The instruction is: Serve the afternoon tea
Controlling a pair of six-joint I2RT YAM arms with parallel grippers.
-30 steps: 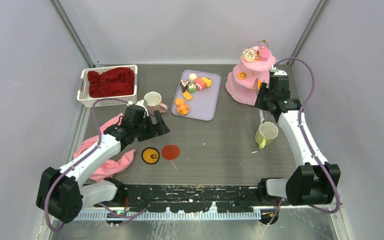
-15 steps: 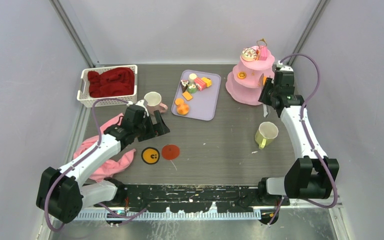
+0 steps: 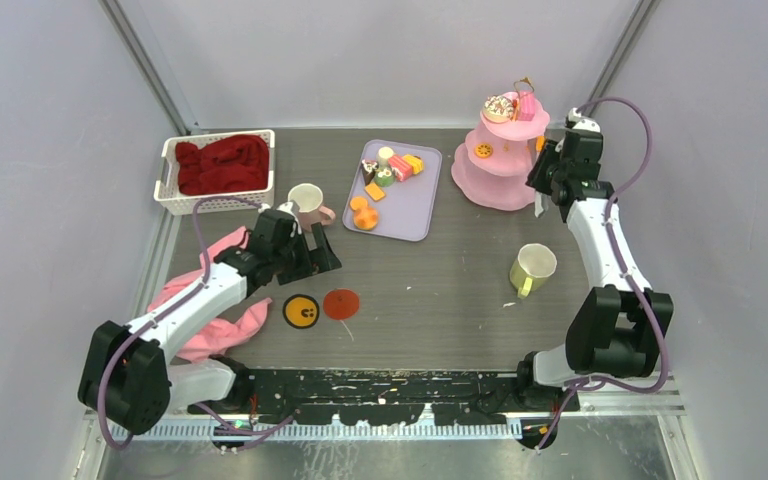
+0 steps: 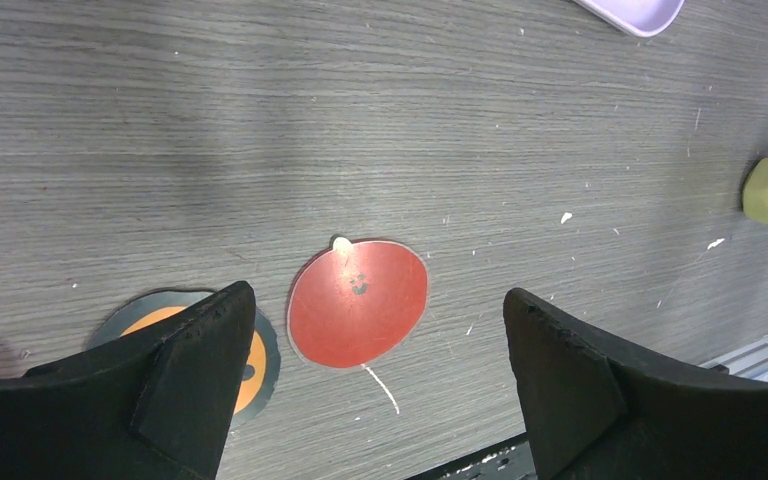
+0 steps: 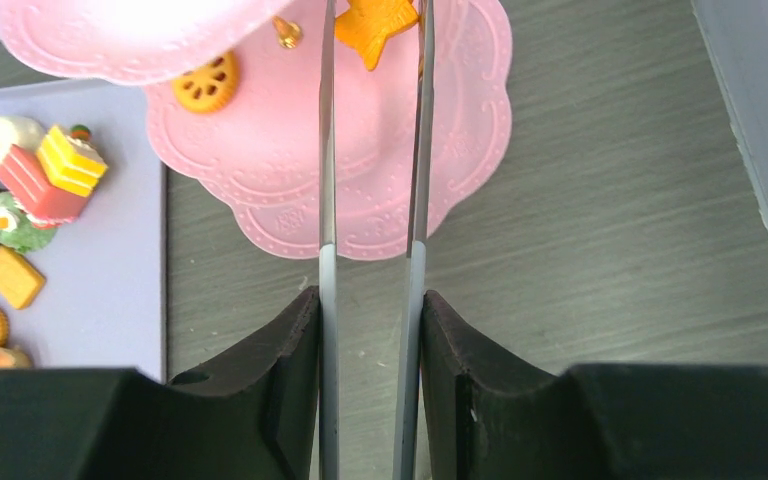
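Two arms reach over a grey wood-grain table (image 3: pixel 440 290). At its far right stands a pink three-tier scalloped plastic cake stand (image 3: pixel 490 170), with a lavender rectangular tray (image 3: pixel 415 205) to its left. In the far left corner, a white slatted basket (image 3: pixel 168 175) holds a crumpled red cloth (image 3: pixel 222 163). A pink cloth (image 3: pixel 210 330) lies bunched at the near left.

A pink mug with a cream inside (image 3: pixel 306 200) sits just beside the tray's left edge, and a yellow-green mug (image 3: pixel 532 268) stands nearer the right arm.

The left gripper (image 4: pixel 375 300) hangs spread wide and holds nothing. It is above a round red coaster (image 4: pixel 358 302), which lies beside a round orange-and-black coaster (image 3: pixel 301 311).

Small toy cakes and biscuits (image 5: pixel 50 170) are clustered on the tray, and more toy cakes (image 3: pixel 505 105) crown the stand's top tier.

The right gripper (image 5: pixel 370 300) is closed on the long metal tweezers (image 5: pixel 326 200). Their two blades flank an orange star-shaped toy piece (image 5: pixel 375 25) over the stand's middle tier, near a round orange biscuit (image 5: pixel 207 82).
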